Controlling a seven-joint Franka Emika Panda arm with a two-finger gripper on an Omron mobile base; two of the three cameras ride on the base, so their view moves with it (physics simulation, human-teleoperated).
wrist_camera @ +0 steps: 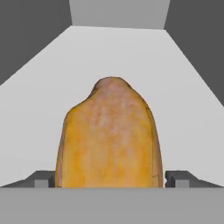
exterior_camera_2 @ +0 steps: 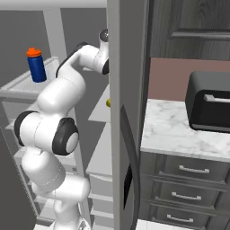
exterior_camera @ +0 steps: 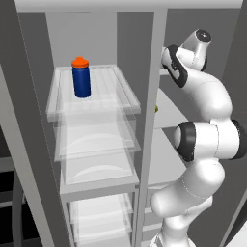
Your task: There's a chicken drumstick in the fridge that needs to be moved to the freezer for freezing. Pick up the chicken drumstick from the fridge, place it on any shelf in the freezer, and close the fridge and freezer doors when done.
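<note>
1. Left base view: the fridge [exterior_camera: 96,144] stands open, its clear glass tray-like shelves stacked one under another. On the top glass shelf stands a blue bottle [exterior_camera: 81,78] with an orange cap, smooth and cylindrical; no label can be read on it. To the right of a grey dividing post lies the narrower freezer [exterior_camera: 169,111] with plain, opaque light-grey shelves. The glossy white arm reaches up into the freezer, and a tiny yellow-green item [exterior_camera: 156,109] shows at the post's edge.

2. Right base view: a tall grey freezer door [exterior_camera_2: 128,112] stands edge-on with a long dark curved handle. Beyond it a marble-patterned countertop [exterior_camera_2: 179,130] carries a black boxy appliance [exterior_camera_2: 211,101], with dark drawers with pale bar handles below. The arm bends into the freezer left of the door.

3. Hand view: the claw [wrist_camera: 109,179] pinches the chicken drumstick [wrist_camera: 109,135], a golden-brown, mottled, glossy lump tapering upward, between its two dark finger tips [wrist_camera: 41,180]. The drumstick is over a flat, matte light-grey freezer shelf [wrist_camera: 39,96] between dark grey side walls; whether it touches the shelf I cannot tell.
</note>
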